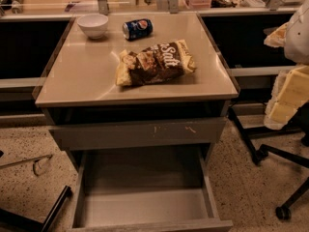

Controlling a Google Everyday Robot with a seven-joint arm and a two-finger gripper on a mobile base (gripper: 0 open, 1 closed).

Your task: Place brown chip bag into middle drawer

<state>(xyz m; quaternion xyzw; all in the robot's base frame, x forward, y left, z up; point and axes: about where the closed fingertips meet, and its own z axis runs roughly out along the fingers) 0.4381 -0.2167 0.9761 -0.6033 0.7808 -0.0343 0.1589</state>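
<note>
A thin metal bar (26, 162) lies far left on the speckled floor (29, 134). A black leg (54, 208) pokes in at the bottom corner.

Next comes the counter (72, 76). It is pale and smooth. A white bowl (92, 24) sits at its back left. Just right of the bowl, a blue can (137, 28) lies on its side. The can is near the bowl but does not touch it.

In front of the can, near the middle of the counter, lies the bag (155, 62). It is brown and crinkly, with yellow ends and white letters. It lies flat and a bit slanted, with its right end farther back. It does not touch the can. The bag is on the counter, not in the drawer.

Under the counter is a grey drawer front (120, 134) with pale scratches. Below that, the drawer (145, 207) is pulled out. You can see its plain grey bottom and low side walls.

To the right stand black chair legs (270, 151) on wheels.

At the far right edge is the hand (288, 98). It is white and pale yellow. It hangs beside the counter, well away from the bag. The hand is wide open.
</note>
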